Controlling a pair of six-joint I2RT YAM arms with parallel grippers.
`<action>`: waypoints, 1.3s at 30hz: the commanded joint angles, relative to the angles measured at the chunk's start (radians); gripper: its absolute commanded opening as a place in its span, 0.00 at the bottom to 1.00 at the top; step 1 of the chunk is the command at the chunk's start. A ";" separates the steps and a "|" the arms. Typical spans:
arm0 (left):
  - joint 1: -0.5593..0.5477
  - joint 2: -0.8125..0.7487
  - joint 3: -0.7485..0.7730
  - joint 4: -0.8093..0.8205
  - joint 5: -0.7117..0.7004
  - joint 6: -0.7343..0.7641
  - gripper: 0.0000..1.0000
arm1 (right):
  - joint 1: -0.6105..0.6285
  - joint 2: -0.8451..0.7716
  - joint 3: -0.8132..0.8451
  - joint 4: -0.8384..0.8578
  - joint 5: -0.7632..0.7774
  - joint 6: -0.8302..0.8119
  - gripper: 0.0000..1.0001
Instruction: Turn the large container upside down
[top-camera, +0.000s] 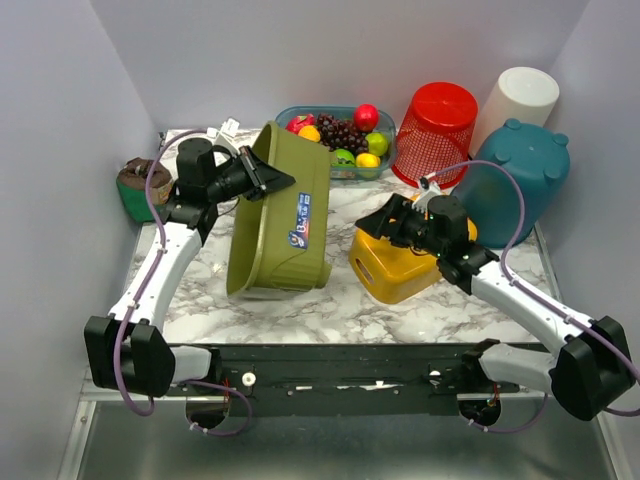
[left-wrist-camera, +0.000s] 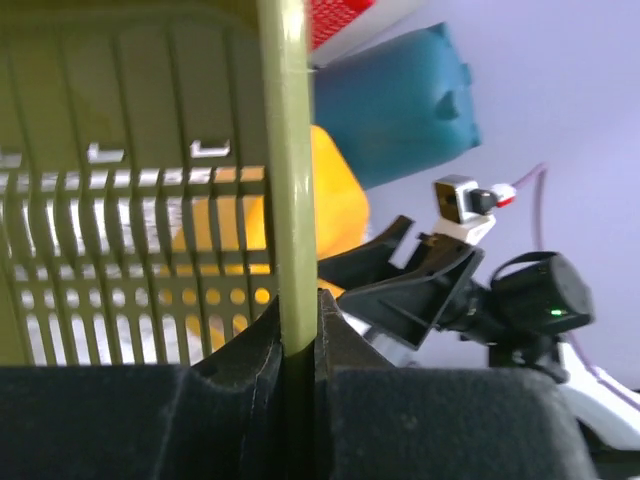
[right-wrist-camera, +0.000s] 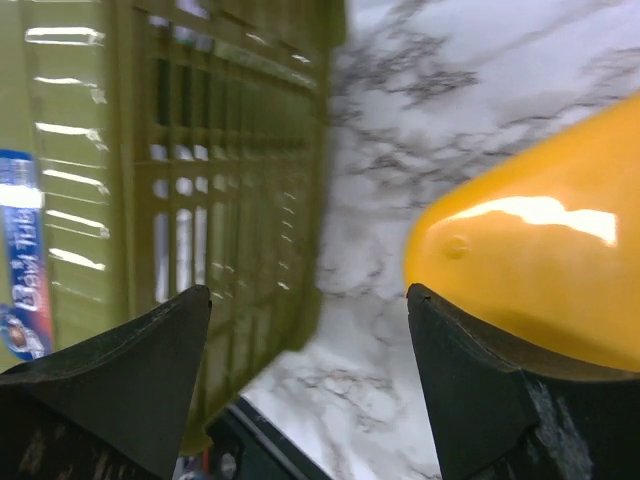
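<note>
Green bin (top-camera: 280, 225) tipped on its side on the bench (top-camera: 400, 312).
Left gripper (top-camera: 274, 181) is clamped on the bin's raised rim; right gripper (top-camera: 375, 225) hangs with jaws apart above the yellow tub (top-camera: 400, 272).

The left arm (top-camera: 165, 260) reaches from its base toward 12 o'clock, with the wrist bent so the left gripper (top-camera: 268, 180) points to 3 o'clock. Its jaws are pinched on the thin rim of the large container (top-camera: 270, 240). The right arm (top-camera: 520, 300) stretches toward 10 o'clock, and the right gripper (top-camera: 375, 222) has its jaws spread wide apart.
</note>
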 joint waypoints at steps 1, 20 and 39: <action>-0.002 -0.036 -0.060 0.247 0.116 -0.150 0.00 | -0.001 0.033 -0.057 0.265 -0.235 0.062 0.86; 0.028 -0.067 -0.223 0.140 -0.079 -0.003 0.00 | 0.216 0.098 -0.173 0.597 -0.335 0.167 0.78; 0.051 -0.085 -0.187 -0.001 -0.177 0.114 0.00 | 0.271 0.118 -0.193 0.737 -0.367 0.155 0.53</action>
